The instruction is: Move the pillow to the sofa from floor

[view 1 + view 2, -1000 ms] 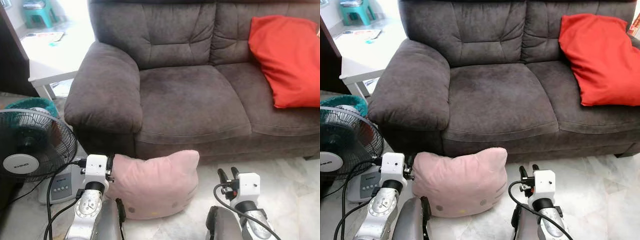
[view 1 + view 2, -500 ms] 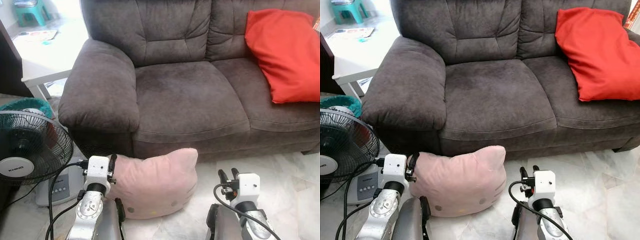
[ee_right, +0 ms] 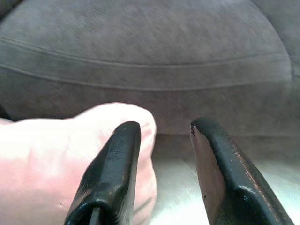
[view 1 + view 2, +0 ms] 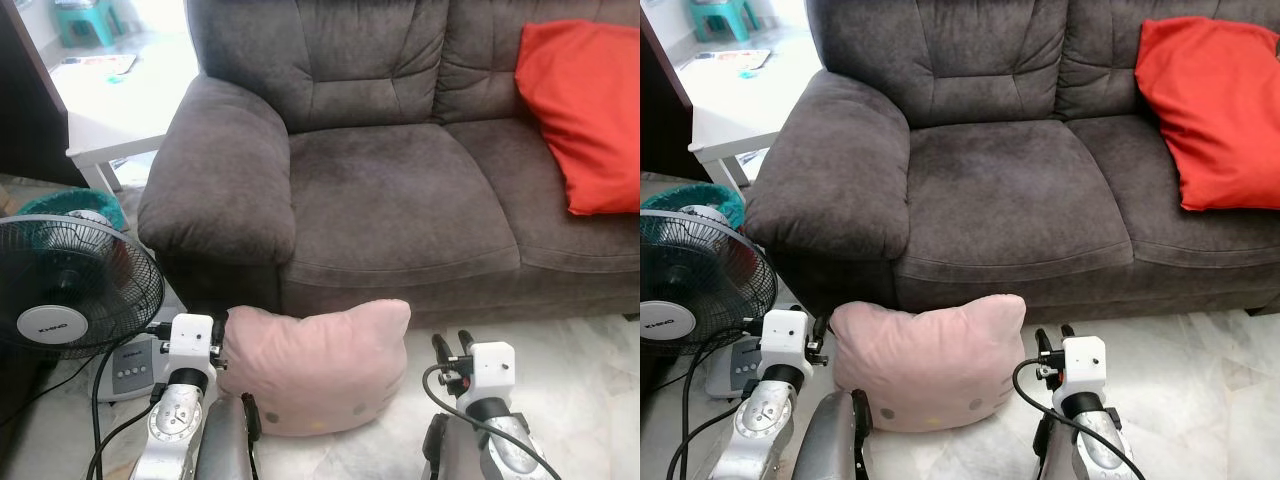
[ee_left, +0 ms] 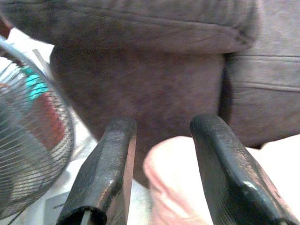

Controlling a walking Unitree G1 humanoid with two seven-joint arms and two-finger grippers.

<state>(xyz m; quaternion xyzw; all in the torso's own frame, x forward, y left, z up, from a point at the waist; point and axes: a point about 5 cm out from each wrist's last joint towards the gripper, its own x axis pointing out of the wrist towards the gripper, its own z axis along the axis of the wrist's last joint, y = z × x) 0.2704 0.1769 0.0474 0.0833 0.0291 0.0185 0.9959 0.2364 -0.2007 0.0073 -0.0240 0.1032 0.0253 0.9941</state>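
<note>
A pink cat-face pillow (image 4: pixel 320 368) stands on the pale floor against the front of the dark grey sofa (image 4: pixel 390 200). My left gripper (image 4: pixel 218 328) is open at the pillow's left top corner. In the left wrist view that gripper (image 5: pixel 164 124) has the pillow corner (image 5: pixel 173 178) just ahead, between its fingers. My right gripper (image 4: pixel 451 345) is open on the pillow's right side, a short gap away. The right wrist view shows this gripper (image 3: pixel 165 125) with the pillow (image 3: pixel 56 154) beside one finger.
A red cushion (image 4: pixel 585 110) leans on the sofa's right seat. A black standing fan (image 4: pixel 70 290) with its grey base and cable sits at my left, and a teal basket (image 4: pixel 70 205) is behind it. A white low table (image 4: pixel 110 130) stands beyond the sofa arm.
The whole picture has shifted, so the camera moved. Both grippers keep the same open pose at the pillow's two sides, and the pillow stays on the floor.
</note>
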